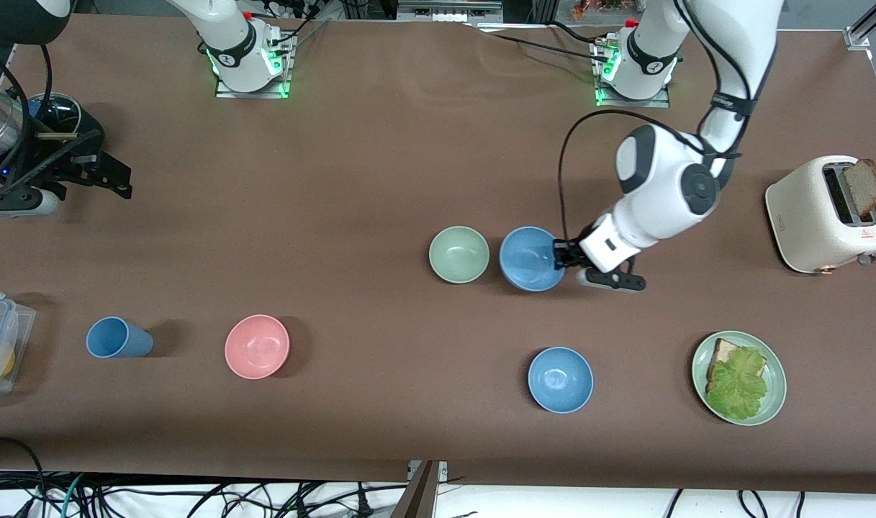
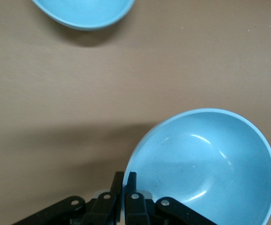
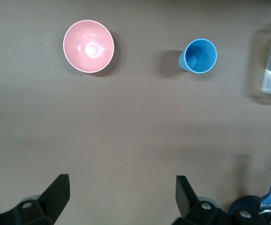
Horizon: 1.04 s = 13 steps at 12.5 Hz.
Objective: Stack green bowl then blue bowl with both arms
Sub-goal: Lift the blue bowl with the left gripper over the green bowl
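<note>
Stacking stands at its blue-bowl step: the left gripper (image 1: 561, 255) is clenched on the rim of the small round matte steel-blue bowl (image 1: 530, 258), pinching the wall between its fingers (image 2: 124, 187). That bowl hangs just beside the small round pale sage-green bowl (image 1: 458, 254), which rests empty on the brown matte table (image 1: 380, 165). Judging from this, the next move calls for carrying the blue bowl over the green one and lowering it centred. The right gripper (image 3: 121, 197) waits with fingers spread, over the right arm's end of the table. A brighter sky-blue bowl (image 1: 560, 379) lies nearer the front camera.
</note>
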Each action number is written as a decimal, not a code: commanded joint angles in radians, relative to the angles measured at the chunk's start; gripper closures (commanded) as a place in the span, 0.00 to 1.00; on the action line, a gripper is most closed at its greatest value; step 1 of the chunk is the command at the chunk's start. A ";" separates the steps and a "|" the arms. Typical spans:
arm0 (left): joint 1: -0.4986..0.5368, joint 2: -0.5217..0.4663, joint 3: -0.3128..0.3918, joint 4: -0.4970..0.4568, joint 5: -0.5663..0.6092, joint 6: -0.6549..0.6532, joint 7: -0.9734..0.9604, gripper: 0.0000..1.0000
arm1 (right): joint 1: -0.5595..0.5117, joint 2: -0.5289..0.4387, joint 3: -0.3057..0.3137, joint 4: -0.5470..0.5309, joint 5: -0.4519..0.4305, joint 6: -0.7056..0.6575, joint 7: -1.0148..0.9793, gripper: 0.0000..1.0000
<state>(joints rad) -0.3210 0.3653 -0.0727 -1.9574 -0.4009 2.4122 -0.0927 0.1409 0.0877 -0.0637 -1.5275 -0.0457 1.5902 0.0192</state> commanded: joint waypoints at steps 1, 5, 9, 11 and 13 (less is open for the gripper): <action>-0.085 0.064 0.014 0.090 0.109 -0.013 -0.209 1.00 | -0.007 0.006 0.002 0.020 -0.005 -0.010 -0.012 0.00; -0.173 0.127 0.014 0.132 0.192 -0.013 -0.367 1.00 | -0.009 0.006 0.001 0.020 -0.003 -0.013 -0.010 0.00; -0.211 0.170 0.016 0.160 0.221 -0.012 -0.435 1.00 | -0.015 0.006 0.001 0.020 -0.003 -0.016 -0.010 0.00; -0.225 0.179 0.014 0.160 0.255 -0.012 -0.476 1.00 | -0.020 0.006 0.001 0.018 -0.003 -0.016 -0.011 0.00; -0.225 0.184 0.014 0.161 0.258 -0.010 -0.478 1.00 | -0.020 0.006 0.001 0.018 -0.003 -0.016 -0.011 0.00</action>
<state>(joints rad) -0.5334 0.5321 -0.0708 -1.8274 -0.1733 2.4122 -0.5416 0.1309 0.0877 -0.0670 -1.5275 -0.0457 1.5887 0.0192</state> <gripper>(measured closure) 0.952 0.000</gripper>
